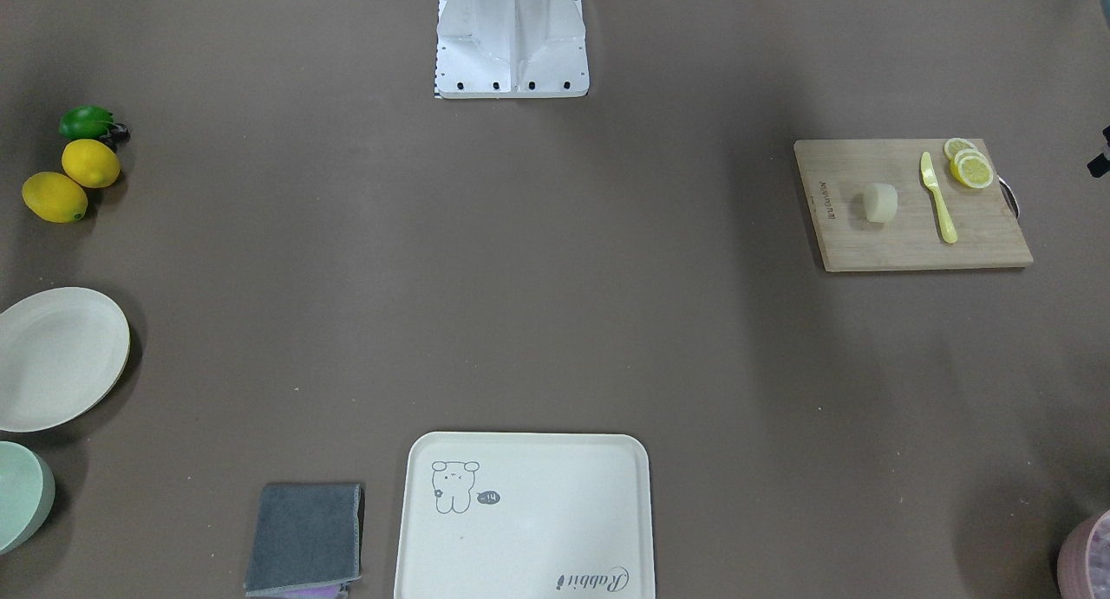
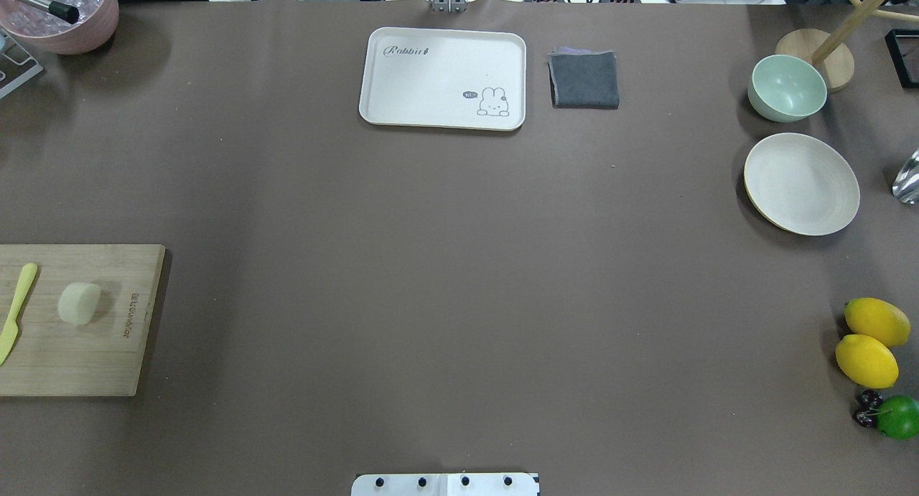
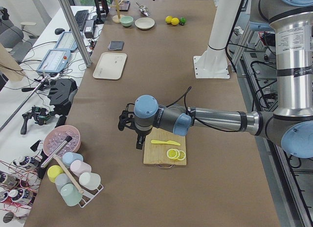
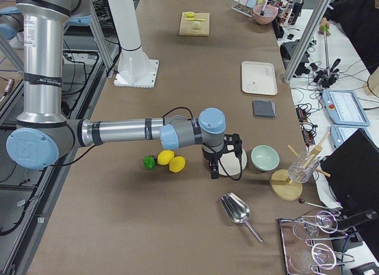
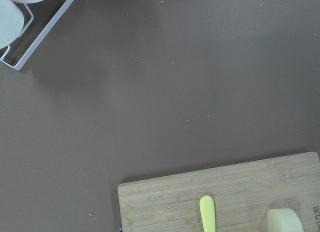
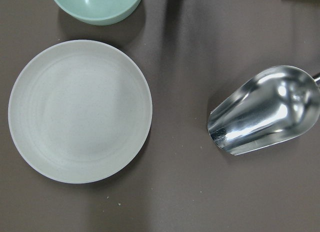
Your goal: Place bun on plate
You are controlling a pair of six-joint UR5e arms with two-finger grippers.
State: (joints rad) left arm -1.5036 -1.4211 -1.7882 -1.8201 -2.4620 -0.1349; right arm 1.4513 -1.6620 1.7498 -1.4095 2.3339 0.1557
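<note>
I see the bun (image 1: 880, 203) lying on the wooden cutting board (image 1: 910, 252), roughly mid-board. It is apart from the yellow knife (image 1: 938, 198) beside it and well short of the lemon slices (image 1: 969, 167) stacked at the board's corner. The bun is a stubby cylinder on its side. Its axis appears to run along the board's length, one flat end toward the board's printed end, the other toward the knife. The knife itself lies crosswise to the board's length. The plate (image 2: 801, 184) sits at the far end of the tabletop (image 2: 431, 281) from the board, with a pale green bowl (image 2: 787, 87) just beside it. My left hand (image 3: 139, 139) hangs above the tabletop just off the board's edge, apart from the bun. Only the side camera catches it, and its fingers are spread. My right hand (image 4: 214, 167) hangs over the plate, well away from the board, and its fingers are spread too.
</note>
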